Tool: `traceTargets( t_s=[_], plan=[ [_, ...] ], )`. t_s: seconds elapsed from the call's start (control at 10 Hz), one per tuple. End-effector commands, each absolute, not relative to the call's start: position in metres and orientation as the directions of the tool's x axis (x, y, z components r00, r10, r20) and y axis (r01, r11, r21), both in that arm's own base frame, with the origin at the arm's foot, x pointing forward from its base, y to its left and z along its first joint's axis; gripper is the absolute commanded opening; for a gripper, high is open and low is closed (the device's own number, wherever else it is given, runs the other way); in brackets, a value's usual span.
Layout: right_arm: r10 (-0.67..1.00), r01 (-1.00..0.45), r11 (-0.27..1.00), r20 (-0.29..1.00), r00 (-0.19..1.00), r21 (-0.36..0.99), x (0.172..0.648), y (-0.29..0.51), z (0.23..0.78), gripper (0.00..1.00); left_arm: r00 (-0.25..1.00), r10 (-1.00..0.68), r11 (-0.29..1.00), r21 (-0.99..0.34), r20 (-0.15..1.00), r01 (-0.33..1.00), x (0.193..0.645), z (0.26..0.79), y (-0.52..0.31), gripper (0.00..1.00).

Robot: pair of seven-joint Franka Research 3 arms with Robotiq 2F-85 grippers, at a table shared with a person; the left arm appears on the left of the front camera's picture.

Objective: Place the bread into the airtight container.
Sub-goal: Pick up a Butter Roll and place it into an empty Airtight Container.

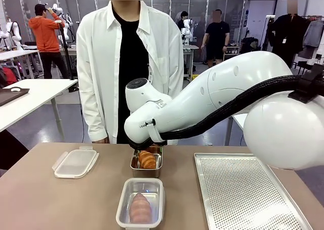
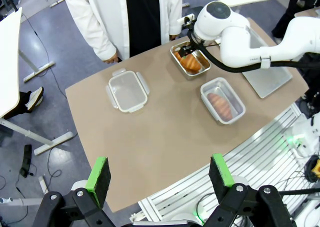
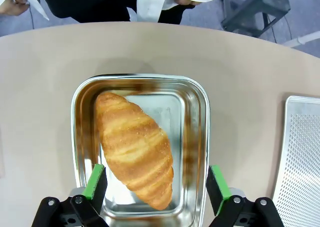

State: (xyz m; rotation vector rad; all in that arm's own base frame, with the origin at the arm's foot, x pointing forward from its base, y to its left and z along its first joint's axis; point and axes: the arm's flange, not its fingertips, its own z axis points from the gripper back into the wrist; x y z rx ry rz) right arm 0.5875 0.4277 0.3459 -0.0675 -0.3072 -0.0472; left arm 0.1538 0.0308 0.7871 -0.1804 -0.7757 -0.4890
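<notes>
A golden croissant lies slantwise in a small steel tray. My right gripper hangs open just above it, one green pad at each side of the bread's near end, touching nothing. In the front view the tray sits mid-table under my right arm. In front of it stands the clear airtight container with a reddish-brown bread inside. My left gripper is open and empty, high above the table's near edge.
The container's clear lid lies at the left of the table. A perforated metal baking sheet covers the right side. A person in a white shirt stands at the far edge, hands down.
</notes>
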Motion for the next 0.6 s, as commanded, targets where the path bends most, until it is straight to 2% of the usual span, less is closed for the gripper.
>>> traceTargets(
  t_s=[0.0, 0.4, 0.5],
  plan=[
    [-0.038, 0.058, 0.997, 0.305, 0.952, -0.058, 0.588, 0.428, 0.346, 1.0, 0.604, -0.367, 0.868, 0.028, 0.708, 0.495, 0.153, 0.787, 0.03, 1.0],
    [-0.036, 0.057, 0.997, 0.304, 0.952, -0.059, 0.587, 0.428, 0.346, 1.0, 0.604, -0.367, 0.868, 0.028, 0.708, 0.495, 0.153, 0.787, 0.03, 1.0],
    [-0.05, 0.058, 0.998, 0.311, 0.949, -0.016, 0.589, 0.417, 0.374, 1.0, 0.604, -0.367, 0.868, 0.028, 0.708, 0.495, 0.153, 0.787, 0.03, 1.0]
  ],
)
